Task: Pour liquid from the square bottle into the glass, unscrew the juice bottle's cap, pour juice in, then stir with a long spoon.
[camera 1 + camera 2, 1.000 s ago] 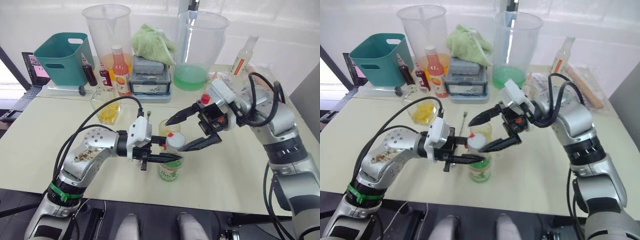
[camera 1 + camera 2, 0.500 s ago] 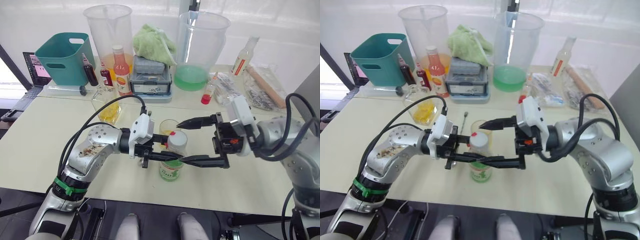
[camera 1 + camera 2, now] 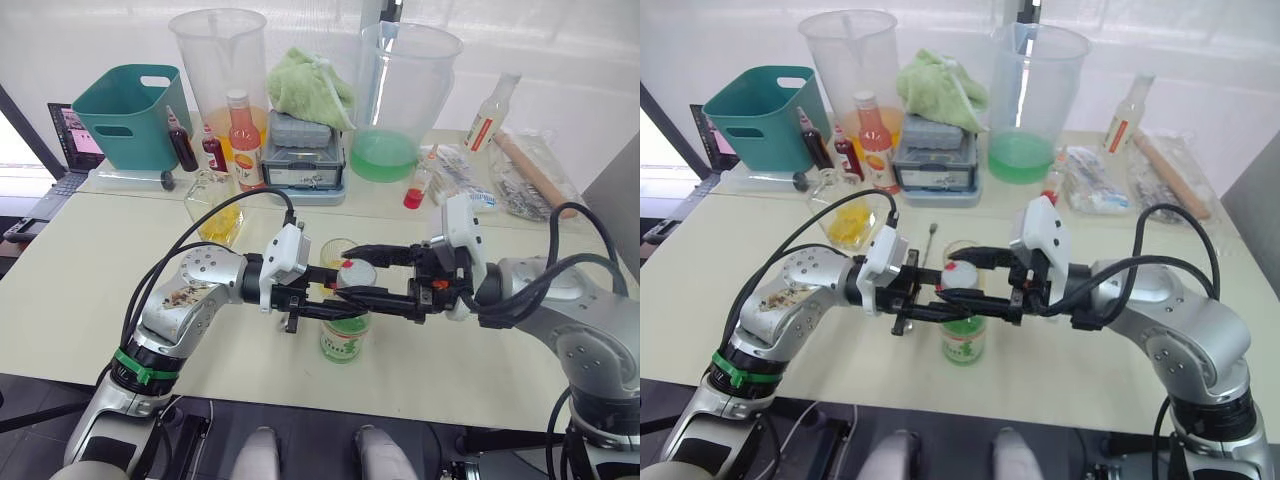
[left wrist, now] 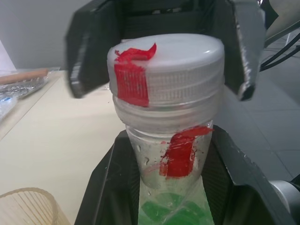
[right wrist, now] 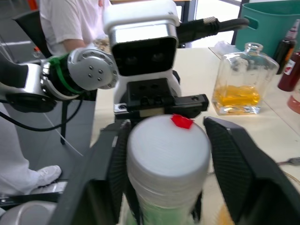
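The juice bottle (image 3: pixel 344 338) stands near the table's front edge, its white cap (image 3: pixel 352 274) with a red mark screwed on. My left gripper (image 3: pixel 338 310) is shut on the bottle's neck (image 4: pixel 171 154) just under the cap. My right gripper (image 3: pixel 363 276) comes in from the right, open, with one finger (image 4: pixel 86 51) on each side of the cap and a small gap showing. The glass (image 3: pixel 337 252) stands right behind the bottle. The square bottle (image 3: pixel 213 212) with yellow liquid sits further back left. The long spoon (image 3: pixel 929 240) lies on the table beside the glass.
Along the back stand two big measuring jugs (image 3: pixel 215 60) (image 3: pixel 405 95), a teal bin (image 3: pixel 125 115), a pink-orange bottle (image 3: pixel 240 140), a grey box (image 3: pixel 305 150) under a green cloth and a slim red-label bottle (image 3: pixel 490 110). A person in white (image 5: pixel 70 23) stands off to my left.
My right gripper has swung in from the right and narrowed its fingers around the cap. The left gripper has kept its hold on the bottle.
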Robot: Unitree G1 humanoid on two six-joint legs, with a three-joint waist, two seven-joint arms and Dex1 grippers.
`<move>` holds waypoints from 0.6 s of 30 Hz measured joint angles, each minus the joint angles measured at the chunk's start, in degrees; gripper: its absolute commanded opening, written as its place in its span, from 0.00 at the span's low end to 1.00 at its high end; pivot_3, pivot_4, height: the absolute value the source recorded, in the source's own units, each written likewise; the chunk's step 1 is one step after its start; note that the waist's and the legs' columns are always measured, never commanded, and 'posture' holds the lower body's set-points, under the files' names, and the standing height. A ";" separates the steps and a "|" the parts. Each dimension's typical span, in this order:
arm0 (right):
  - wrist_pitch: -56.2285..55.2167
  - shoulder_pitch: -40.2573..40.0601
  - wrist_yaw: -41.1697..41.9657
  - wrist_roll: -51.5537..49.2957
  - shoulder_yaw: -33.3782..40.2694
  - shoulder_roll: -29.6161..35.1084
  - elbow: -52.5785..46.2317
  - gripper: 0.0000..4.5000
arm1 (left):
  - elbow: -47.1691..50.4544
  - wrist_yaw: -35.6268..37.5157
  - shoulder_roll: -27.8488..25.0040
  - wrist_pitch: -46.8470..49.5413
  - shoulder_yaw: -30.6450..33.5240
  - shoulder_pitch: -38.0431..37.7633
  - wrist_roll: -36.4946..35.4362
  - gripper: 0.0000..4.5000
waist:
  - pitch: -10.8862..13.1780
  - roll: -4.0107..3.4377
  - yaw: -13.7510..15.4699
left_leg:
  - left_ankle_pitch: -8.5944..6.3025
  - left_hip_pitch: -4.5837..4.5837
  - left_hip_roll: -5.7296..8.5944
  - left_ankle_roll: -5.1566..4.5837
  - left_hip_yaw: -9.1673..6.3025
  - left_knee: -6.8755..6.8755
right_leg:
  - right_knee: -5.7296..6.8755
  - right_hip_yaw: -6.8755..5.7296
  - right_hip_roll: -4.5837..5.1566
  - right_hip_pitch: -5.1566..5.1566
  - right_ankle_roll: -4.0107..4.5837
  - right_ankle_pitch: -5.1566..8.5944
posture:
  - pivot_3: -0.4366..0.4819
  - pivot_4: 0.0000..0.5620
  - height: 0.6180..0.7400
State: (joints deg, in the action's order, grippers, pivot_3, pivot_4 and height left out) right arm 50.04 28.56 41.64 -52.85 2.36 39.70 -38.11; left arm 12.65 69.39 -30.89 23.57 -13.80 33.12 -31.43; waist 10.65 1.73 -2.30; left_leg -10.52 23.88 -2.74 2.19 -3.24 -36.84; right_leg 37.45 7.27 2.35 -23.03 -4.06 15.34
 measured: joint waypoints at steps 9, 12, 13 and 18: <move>-6.96 6.65 17.02 5.21 -5.62 4.59 7.99 0.38 | 2.84 -0.61 -1.26 0.33 0.20 -0.56 0.10 0.31 | 0.00 -0.01 -0.23 | 0.00 -0.01 -0.01 0.00 0.02 0.01 | -0.05 -0.01 0.00 -0.01 0.00 0.00 | 0.48 0.27 0.86; -12.04 11.64 26.96 8.83 -9.81 4.24 14.61 0.38 | 4.08 -0.77 -1.99 0.34 0.42 -1.24 0.10 0.31 | 0.00 0.00 -0.31 | 0.00 -0.01 -0.02 0.00 0.02 0.03 | -0.08 -0.01 0.00 -0.01 0.00 0.00 | 0.48 0.27 0.86; -14.04 14.02 30.73 10.21 -11.68 3.52 17.58 0.38 | 4.42 -0.88 -2.42 0.35 0.65 -1.58 0.08 0.31 | 0.00 -0.01 -0.45 | 0.00 -0.01 -0.02 0.00 0.03 0.03 | -0.08 -0.01 0.00 -0.01 0.00 0.00 | 0.48 0.27 0.86; -21.45 22.32 43.89 15.66 -16.97 -0.23 29.59 0.38 | 5.39 -1.34 -3.12 0.70 1.18 -1.90 0.02 0.31 | 0.01 -0.01 -0.51 | 0.00 0.00 -0.03 0.00 0.02 0.05 | -0.08 -0.05 0.00 -0.03 0.00 -0.01 | 0.48 0.27 0.86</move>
State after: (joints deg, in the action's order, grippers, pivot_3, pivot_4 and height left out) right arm 28.59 50.87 85.53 -37.19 -14.61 39.47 -8.53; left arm 18.04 68.05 -34.01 24.27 -12.62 31.22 -31.40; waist 10.66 1.72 -2.81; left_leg -10.52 23.88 -2.77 2.18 -3.23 -36.79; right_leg 37.37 7.22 2.35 -23.06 -4.06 15.32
